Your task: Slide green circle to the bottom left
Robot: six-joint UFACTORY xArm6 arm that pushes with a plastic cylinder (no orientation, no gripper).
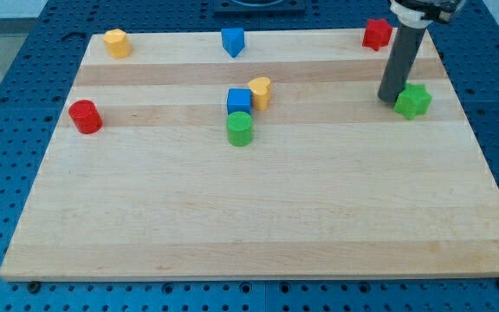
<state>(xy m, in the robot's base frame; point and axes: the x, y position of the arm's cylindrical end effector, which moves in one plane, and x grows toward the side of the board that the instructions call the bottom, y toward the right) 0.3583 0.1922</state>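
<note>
The green circle (240,128) is a short green cylinder near the middle of the wooden board (258,217), just below the blue cube (239,100) and touching or nearly touching it. My tip (390,97) is at the view's right, far from the green circle, right beside the left side of a green star-shaped block (414,100). The rod rises from there to the view's top.
A yellow heart-like block (261,91) sits right of the blue cube. A red cylinder (85,116) is at the left. A yellow block (116,42), a blue block (232,41) and a red block (376,34) line the top edge.
</note>
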